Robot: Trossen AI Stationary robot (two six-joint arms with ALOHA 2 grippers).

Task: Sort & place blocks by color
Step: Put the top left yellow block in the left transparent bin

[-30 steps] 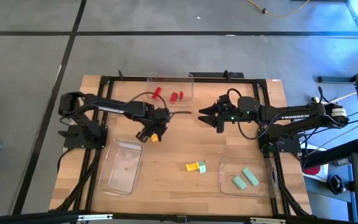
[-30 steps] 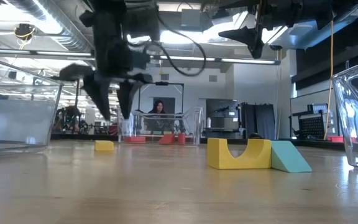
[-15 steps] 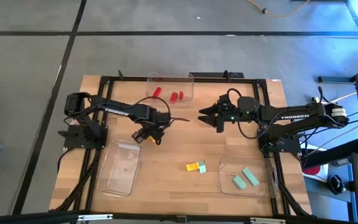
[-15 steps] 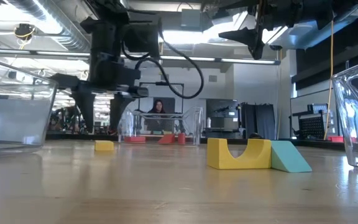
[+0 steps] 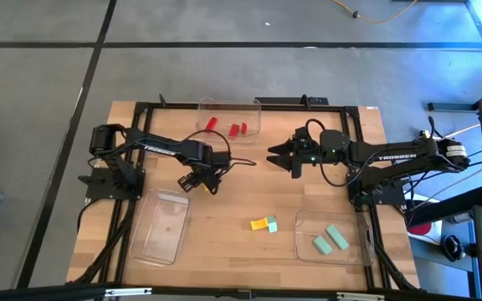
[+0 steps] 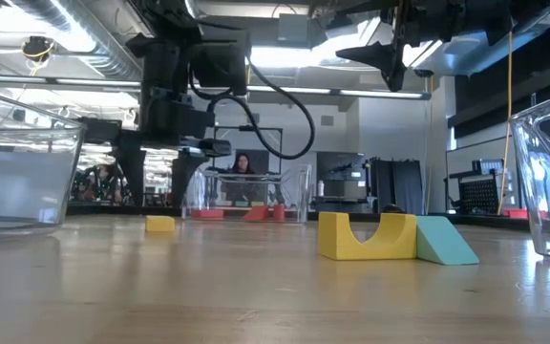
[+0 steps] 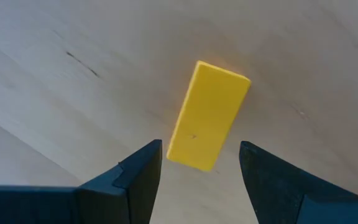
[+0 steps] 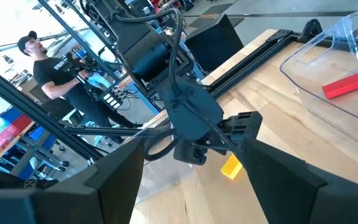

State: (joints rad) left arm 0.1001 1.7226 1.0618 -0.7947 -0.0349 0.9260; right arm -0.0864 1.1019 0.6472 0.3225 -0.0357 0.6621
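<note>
On the wooden table (image 5: 224,213), the left gripper (image 7: 199,163) hangs open over a yellow bar (image 7: 208,116) lying flat between its fingers. Grasping is likely the step in hand: next, lower and close. The right gripper (image 5: 276,155) waits nearby, apparently open.

**Colours on the table**

Table top (image 5: 224,242): pale wood with a fine grain, framed in black rails.

Both arms: dark, near black; white lettering on the right arm (image 5: 392,156).

Yellow bar (image 7: 208,116): bright, plain yellow, lying on the bare wood.

Yellow arch block (image 6: 368,236): same yellow. Touching it, a mint-green wedge (image 6: 444,241).

Three trays, all clear plastic. Far tray (image 5: 253,107): three red blocks (image 5: 238,130). Right tray (image 5: 301,251): two mint-green blocks (image 5: 330,240).

Floor (image 5: 40,84): grey, crossed by black lines.

Person (image 8: 42,68) in the room: black shirt, black cap.
</note>
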